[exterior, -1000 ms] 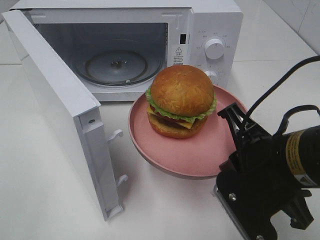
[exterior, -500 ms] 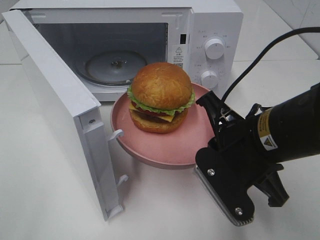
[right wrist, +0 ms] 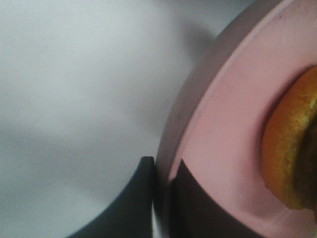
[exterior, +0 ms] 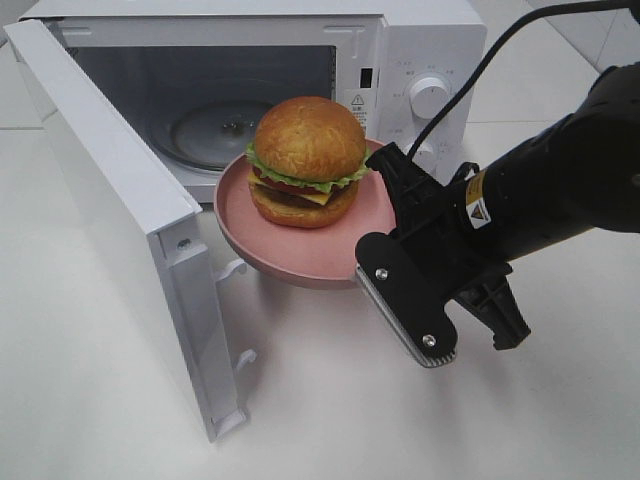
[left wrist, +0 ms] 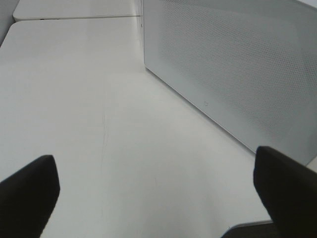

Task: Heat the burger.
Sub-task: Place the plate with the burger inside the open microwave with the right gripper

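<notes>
There was one microwave (exterior: pixel 420 40) with one door (exterior: pixel 100 170) bearing two latch hooks (exterior: pixel 232 270). Inside the microwave sat one glass turntable (exterior: pixel 195 135). At its opening were one burger (exterior: pixel 306 160) and one pink plate (exterior: pixel 300 255).

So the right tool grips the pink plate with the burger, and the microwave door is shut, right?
Not quite: the microwave door stands wide open, as the exterior high view shows. The rest holds: the right tool grips the pink plate carrying the burger.
</notes>
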Tool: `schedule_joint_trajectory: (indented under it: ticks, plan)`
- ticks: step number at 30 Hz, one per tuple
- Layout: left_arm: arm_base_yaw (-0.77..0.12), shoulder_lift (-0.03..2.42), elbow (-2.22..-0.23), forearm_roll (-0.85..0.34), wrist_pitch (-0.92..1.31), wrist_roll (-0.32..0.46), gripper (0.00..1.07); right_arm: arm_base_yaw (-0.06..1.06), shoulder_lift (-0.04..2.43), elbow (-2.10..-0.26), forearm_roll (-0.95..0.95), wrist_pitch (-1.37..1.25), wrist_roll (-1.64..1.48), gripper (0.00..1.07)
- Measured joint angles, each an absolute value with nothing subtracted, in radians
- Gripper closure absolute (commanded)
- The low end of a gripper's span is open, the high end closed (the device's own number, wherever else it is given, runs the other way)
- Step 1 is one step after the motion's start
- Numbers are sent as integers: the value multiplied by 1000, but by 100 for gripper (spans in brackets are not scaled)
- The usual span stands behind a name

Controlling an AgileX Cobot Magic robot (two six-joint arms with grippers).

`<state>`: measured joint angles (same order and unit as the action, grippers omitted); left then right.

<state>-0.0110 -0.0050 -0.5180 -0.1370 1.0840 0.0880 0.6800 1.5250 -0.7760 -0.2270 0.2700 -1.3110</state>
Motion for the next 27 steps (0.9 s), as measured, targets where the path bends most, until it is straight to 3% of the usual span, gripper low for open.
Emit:
schedule_joint_trajectory:
  ticks: [27]
  plan:
    - [-11,-5,-518,-137,1084,88,7,680,1851,-1137,-238,291,-1313,107]
